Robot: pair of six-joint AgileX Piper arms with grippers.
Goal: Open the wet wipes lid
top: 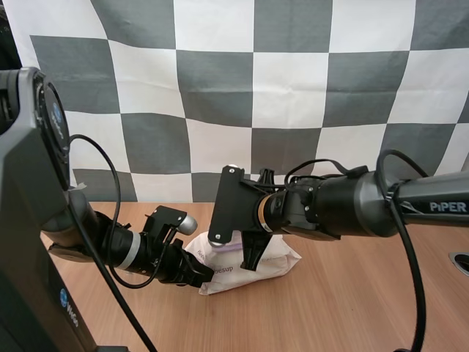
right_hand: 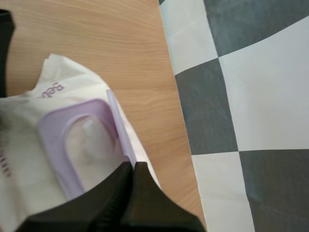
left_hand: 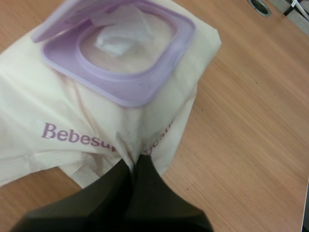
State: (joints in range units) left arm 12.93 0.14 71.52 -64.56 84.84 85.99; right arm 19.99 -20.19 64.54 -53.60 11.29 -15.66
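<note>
- Left pincer [left_hand: 135,163]: fingers closed together into one dark wedge. The tips pinch the near edge of the pack of wet wipes [left_hand: 72,145], and the film creases run in towards them.
- In the high view this pincer sits low over the worktop [top: 352,308], at the pack's front left corner.
- The pack is cream with purple lettering. It lies flat on the wooden worktop, roughly midway between the two arms, with its opening facing up.
- Frame [left_hand: 140,92]: a rounded purple plastic surround on the pack's top face, beyond the lettering as seen from the left wrist view.
- Wipe [left_hand: 120,36]: a white sheet shows bunched inside the frame's opening.
- Lid [left_hand: 53,26]: a purple flap, raised off the frame and hinged along one side of it. The opening is uncovered.
- Right pincer [right_hand: 131,166]: fingers closed together with only a thin seam between them. The tips are at the frame's corner, beside the end of the raised lid. Whether any of the lid lies between them cannot be told.
- In the high view the right pincer points down onto the pack's top from the right arm, which reaches in across the worktop.
- A small round metal fitting [top: 462,261] is set in the worktop, well apart from the pack, at the far right.
</note>
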